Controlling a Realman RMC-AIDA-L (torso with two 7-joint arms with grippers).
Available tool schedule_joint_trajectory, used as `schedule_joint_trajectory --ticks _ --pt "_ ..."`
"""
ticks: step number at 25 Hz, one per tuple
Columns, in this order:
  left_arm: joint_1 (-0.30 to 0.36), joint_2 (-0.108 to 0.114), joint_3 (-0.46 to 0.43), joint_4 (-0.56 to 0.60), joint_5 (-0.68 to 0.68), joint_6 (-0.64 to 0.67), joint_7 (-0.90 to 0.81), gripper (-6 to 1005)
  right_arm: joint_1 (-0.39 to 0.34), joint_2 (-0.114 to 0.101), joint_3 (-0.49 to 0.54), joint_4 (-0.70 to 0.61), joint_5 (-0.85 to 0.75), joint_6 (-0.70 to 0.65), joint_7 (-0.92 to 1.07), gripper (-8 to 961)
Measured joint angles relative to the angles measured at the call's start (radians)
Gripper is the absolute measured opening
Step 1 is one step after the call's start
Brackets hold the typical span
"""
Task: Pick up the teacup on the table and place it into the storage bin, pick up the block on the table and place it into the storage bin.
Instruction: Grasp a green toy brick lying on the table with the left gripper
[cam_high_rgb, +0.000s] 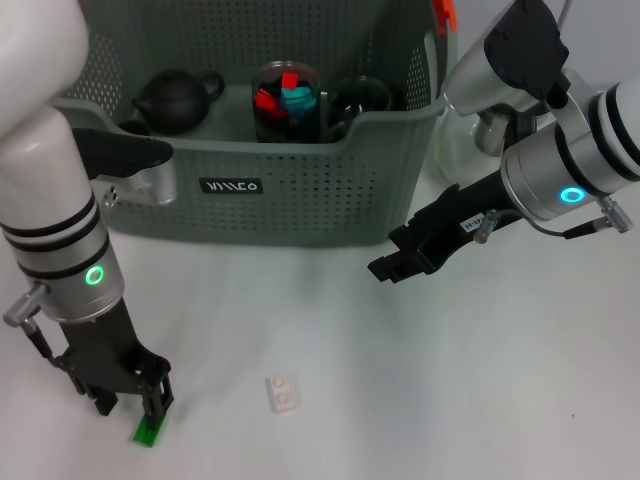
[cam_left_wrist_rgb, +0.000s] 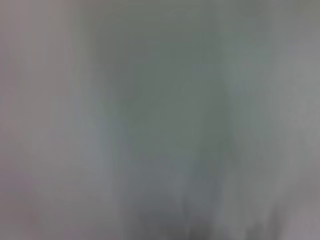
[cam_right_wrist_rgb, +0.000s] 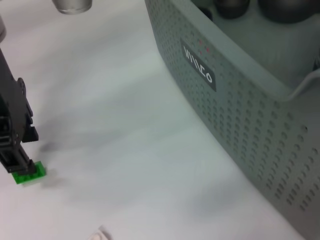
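A small green block (cam_high_rgb: 150, 431) lies on the white table near the front left, also seen in the right wrist view (cam_right_wrist_rgb: 29, 173). My left gripper (cam_high_rgb: 132, 408) points straight down over it, open, one fingertip touching the block's top. A white block (cam_high_rgb: 283, 393) lies a little to its right. The grey storage bin (cam_high_rgb: 300, 190) stands at the back; a black teacup (cam_high_rgb: 360, 98) sits inside it near its right wall. My right gripper (cam_high_rgb: 388, 266) hovers above the table in front of the bin's right corner, holding nothing that I can see. The left wrist view is a grey blur.
Inside the bin are also a black teapot (cam_high_rgb: 178, 100) and a clear jar (cam_high_rgb: 288, 100) with red and blue pieces. A white object (cam_high_rgb: 455, 150) stands behind the bin's right side. The bin's label (cam_right_wrist_rgb: 200, 67) faces me.
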Motion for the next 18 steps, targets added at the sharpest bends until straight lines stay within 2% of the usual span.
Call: schedule_joint_trajectory --ticks 18 --pt "-0.016 -0.007 0.017 0.056 -0.013 -0.012 -0.001 522 -0.002 -0.001 0.002 0.005 0.0 -0.002 0.0 557"
